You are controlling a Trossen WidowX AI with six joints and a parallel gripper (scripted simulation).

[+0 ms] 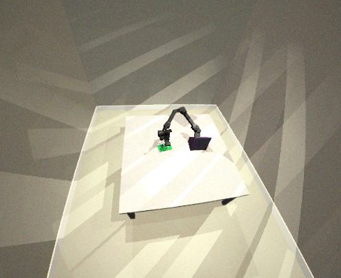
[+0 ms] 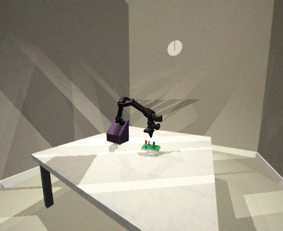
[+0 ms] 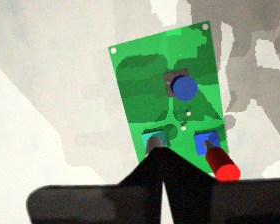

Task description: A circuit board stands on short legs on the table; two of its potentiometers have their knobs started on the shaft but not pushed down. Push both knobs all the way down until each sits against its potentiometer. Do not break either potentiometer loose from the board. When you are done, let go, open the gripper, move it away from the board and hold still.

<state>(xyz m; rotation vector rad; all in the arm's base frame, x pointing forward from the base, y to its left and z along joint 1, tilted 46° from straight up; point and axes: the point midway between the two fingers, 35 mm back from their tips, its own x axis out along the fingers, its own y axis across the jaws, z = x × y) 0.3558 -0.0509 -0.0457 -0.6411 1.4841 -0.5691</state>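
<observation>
The green circuit board (image 1: 166, 149) (image 2: 155, 148) (image 3: 141, 95) stands on the white table (image 1: 181, 181) (image 2: 150, 186). In the wrist view it carries a blue knob (image 3: 184, 87) at the far side, a red knob (image 3: 222, 164) on a blue potentiometer at the near right, and a grey knob (image 3: 153, 144) on a teal potentiometer at the near left. My gripper (image 3: 161, 153) (image 1: 163, 141) (image 2: 149, 134) is shut with nothing between its fingers. Its closed tips hang above the board's near edge, just right of the grey knob, between it and the red knob.
The arm's purple base block (image 1: 199, 143) (image 2: 118, 132) stands on the table a short way from the board. The room's floor, edged by white skirting boards, surrounds the table.
</observation>
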